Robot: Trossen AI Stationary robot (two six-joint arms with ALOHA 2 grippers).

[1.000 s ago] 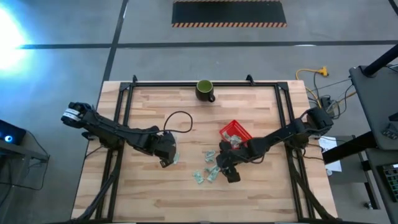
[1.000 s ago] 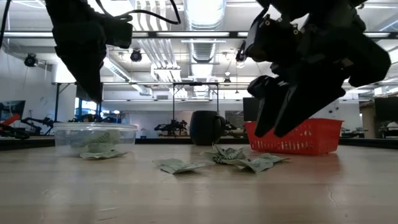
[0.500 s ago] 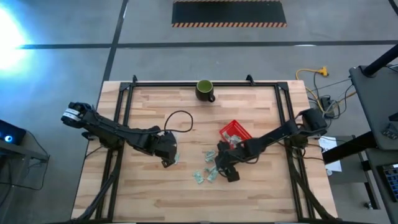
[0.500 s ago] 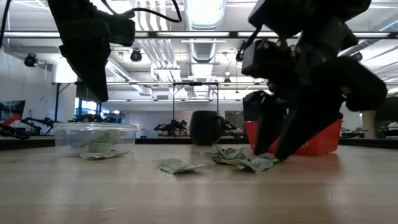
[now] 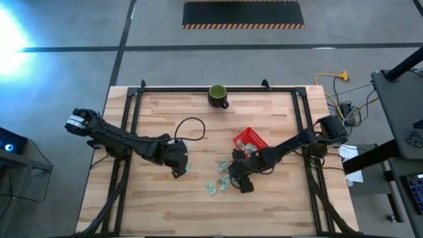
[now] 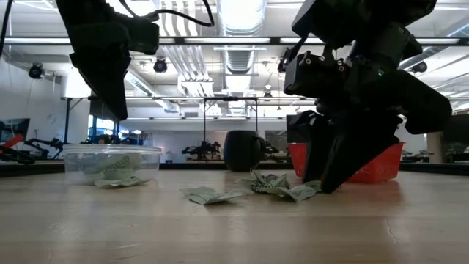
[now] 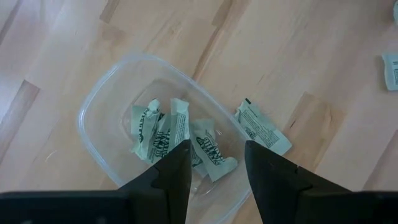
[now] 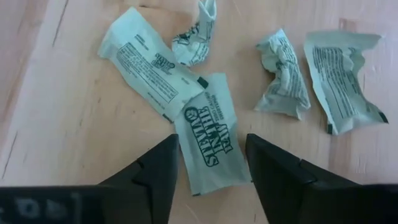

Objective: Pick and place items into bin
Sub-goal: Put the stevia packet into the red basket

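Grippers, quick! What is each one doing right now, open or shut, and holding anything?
Left gripper: open, holding nothing, above the clear bin.
Right gripper: open, down around a packet on the table, not gripped yet.

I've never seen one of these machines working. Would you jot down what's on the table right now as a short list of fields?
Table: wooden top
Packets: loose green-and-white packets scattered mid-table
Clear tub: holds several packets; one more lies on the wood just outside it
Red basket: small, beside the loose pile
Mug: dark green, at the far edge
Left gripper: hovering above the clear tub, fingers apart, holding nothing
Right gripper: down at the pile, fingers either side of one packet
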